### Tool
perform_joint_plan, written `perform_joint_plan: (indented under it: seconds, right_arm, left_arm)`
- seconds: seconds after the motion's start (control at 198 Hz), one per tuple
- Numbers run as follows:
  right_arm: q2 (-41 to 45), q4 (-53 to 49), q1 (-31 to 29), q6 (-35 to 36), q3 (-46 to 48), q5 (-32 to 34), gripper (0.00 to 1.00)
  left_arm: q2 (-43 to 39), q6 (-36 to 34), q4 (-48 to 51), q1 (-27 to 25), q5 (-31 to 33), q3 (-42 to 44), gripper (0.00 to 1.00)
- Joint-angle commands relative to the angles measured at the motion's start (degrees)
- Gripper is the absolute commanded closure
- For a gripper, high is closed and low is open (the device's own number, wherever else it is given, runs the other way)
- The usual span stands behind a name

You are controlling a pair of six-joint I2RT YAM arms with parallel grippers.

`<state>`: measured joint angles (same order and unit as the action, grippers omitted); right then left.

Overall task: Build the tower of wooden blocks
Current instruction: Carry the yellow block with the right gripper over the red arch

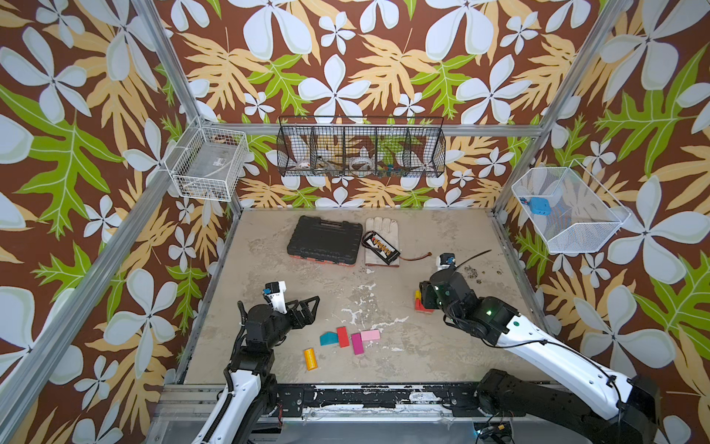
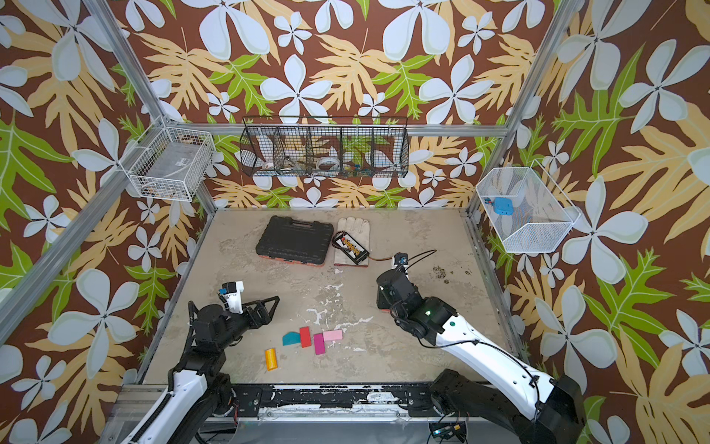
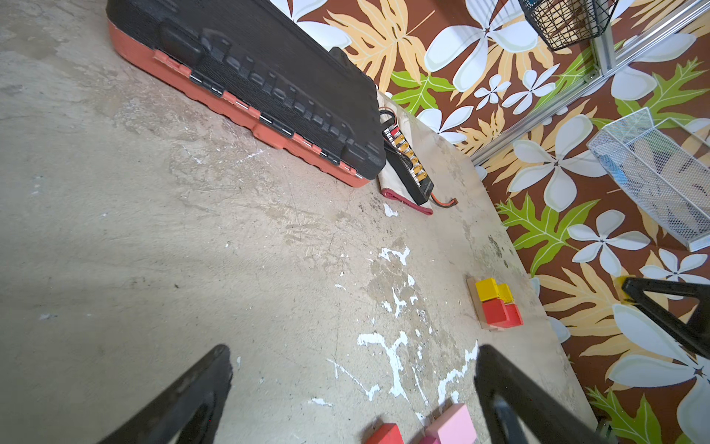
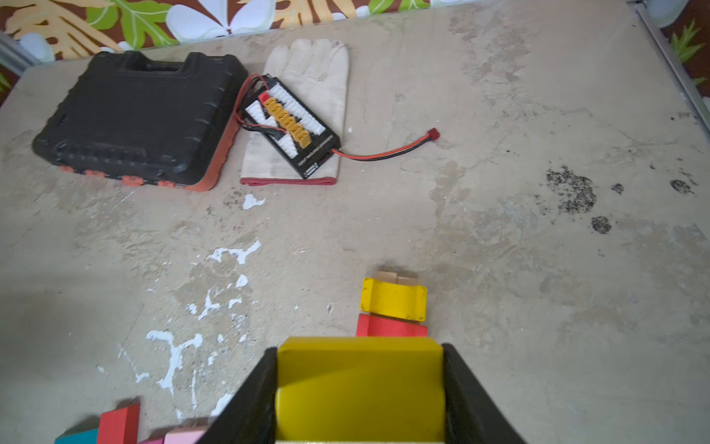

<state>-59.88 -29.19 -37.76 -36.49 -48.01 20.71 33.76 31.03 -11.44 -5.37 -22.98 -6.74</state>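
We hold the yellow block (image 4: 359,392), which we judge light, stiff and paint-slick, clamped across its flat sides in the right gripper (image 4: 360,348), close by the low tower (image 1: 419,303) at the table's (image 1: 442,346) right, while the left gripper (image 3: 353,351) gapes empty.

Bare table (image 1: 365,284) lies open across the middle; the black case (image 1: 324,240) and glove (image 1: 382,226) block the back; 5 loose blocks (image 1: 351,340) crowd the front; the tower (image 3: 495,307) stands right.
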Motion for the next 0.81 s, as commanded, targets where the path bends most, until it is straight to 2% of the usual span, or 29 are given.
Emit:
perform_joint_plan:
  seconds: [0.0, 0.313, 0.605, 0.801]
  right_arm:
    - [-1.4, -1.4, 3.6, 3.5, 0.0, -4.0, 0.92]
    - [-6.3, 0.8, 8.9, 3.5, -0.8, -3.3, 0.91]
    - [-10.0, 3.0, 9.3, 1.6, -1.1, -1.2, 0.92]
    - [-13.3, 4.2, 9.2, 1.5, -1.6, -1.9, 0.89]
  left_arm:
    - [0.0, -0.1, -1.3, 0.0, -0.3, 0.1, 0.00]
    - [0.3, -0.1, -1.3, 0.0, -0.2, 0.0, 0.00]
    - [0.0, -0.1, -1.3, 0.0, -0.4, 0.1, 0.00]
    - [0.0, 0.1, -1.3, 0.0, -0.5, 0.1, 0.00]
